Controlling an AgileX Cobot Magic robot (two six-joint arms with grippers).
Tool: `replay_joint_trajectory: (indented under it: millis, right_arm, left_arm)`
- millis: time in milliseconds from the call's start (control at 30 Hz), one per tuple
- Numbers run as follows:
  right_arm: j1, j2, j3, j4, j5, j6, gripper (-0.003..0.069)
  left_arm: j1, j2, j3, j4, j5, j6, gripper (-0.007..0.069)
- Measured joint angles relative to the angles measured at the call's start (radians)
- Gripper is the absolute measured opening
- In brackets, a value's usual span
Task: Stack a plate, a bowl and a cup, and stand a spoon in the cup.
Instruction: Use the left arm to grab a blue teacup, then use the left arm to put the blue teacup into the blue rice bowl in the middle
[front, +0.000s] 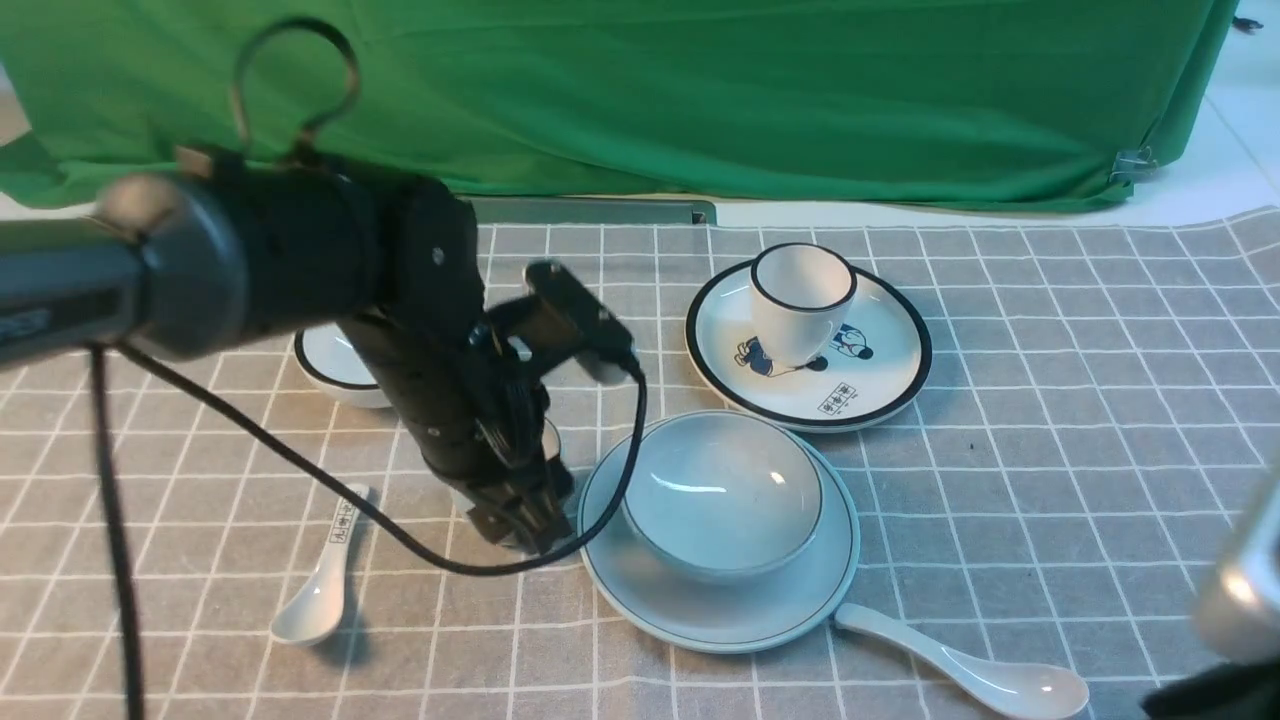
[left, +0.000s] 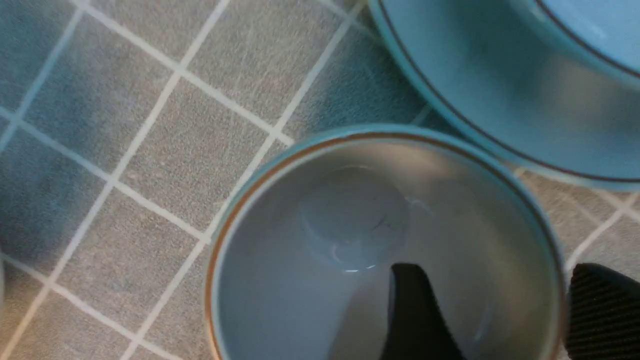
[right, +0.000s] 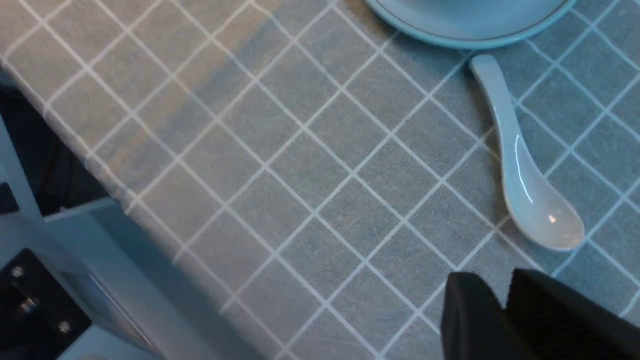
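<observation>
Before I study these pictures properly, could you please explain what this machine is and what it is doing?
It is a robot with two arms, each ending in a gripper. The front picture looks forward from between the arms; the other two come from wrist cameras. On the checked cloth, a pale bowl sits on a pale plate, a plain spoon beside it. Behind, a black-rimmed cup stands on a cartoon plate. The left gripper is open astride the pale cup's rim; the right gripper holds nothing visible.
</observation>
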Motion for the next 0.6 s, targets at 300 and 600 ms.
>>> replay_joint_trajectory:
  millis: [300, 600]
  right_arm:
    - [0.000, -0.181, 0.009, 0.000, 0.004, 0.087, 0.0153]
    - [0.000, -0.233, 0.010, 0.000, 0.000, 0.120, 0.0153]
  left_arm:
    - [-0.008, -0.044, -0.082, -0.028, 0.124, -0.005, 0.0038]
    - [-0.227, -0.045, -0.364, -0.071, 0.192, -0.004, 0.0038]
